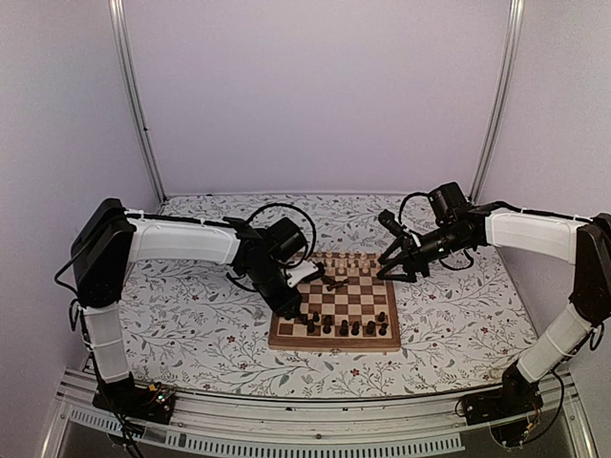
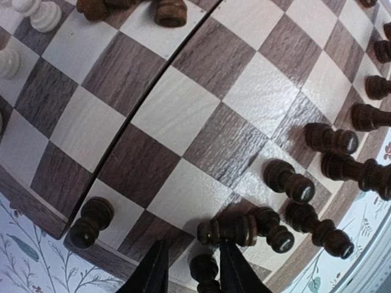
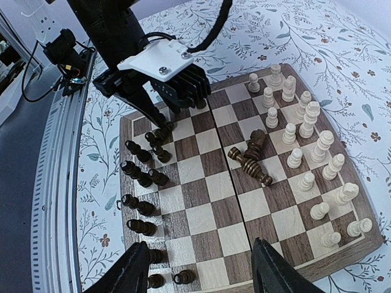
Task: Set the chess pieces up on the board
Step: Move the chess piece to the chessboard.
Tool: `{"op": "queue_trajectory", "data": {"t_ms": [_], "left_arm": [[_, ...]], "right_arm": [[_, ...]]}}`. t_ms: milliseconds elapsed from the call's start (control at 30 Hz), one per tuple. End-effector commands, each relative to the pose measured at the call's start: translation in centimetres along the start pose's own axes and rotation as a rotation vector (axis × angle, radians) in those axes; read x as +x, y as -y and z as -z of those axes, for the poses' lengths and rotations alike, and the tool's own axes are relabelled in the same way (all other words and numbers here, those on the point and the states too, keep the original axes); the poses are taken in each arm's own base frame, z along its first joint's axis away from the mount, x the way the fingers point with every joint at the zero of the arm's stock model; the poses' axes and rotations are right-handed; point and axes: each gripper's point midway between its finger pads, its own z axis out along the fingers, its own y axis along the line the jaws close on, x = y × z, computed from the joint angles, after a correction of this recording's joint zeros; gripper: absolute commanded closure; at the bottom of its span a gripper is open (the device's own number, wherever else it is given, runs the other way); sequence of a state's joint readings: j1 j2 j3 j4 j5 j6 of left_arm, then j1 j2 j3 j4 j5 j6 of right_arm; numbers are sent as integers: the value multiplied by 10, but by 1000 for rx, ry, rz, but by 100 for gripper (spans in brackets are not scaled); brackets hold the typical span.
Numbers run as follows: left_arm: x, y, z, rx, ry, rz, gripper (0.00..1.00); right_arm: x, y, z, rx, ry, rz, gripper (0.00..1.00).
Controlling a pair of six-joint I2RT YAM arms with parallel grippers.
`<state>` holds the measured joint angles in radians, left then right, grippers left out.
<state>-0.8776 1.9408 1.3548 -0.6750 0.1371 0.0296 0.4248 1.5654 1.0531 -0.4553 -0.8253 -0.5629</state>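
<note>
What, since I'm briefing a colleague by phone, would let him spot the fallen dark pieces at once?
Find the board, with cream pieces standing along one side and dark ones along the other. Near its middle, on the cream side, is a small heap of dark pieces. Unlike their neighbours, they lie tipped over and crossed, dark beside upright cream.
</note>
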Motion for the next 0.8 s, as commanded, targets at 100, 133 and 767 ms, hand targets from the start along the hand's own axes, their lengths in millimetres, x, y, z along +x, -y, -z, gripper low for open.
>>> {"op": "queue_trajectory", "data": {"t_ms": [100,133,767], "left_arm": [[-5,-4,-3,6,-4,3,71],[-7,-4,-4,8,-1,3,71],[-34,-15,14,-18,101,84,74]], "right_arm": [[-1,-4,4,-17,9,1,41],[-1,-4,3,-17,8,1,41],[1,-4,2,-25,5,-8,41]]}}
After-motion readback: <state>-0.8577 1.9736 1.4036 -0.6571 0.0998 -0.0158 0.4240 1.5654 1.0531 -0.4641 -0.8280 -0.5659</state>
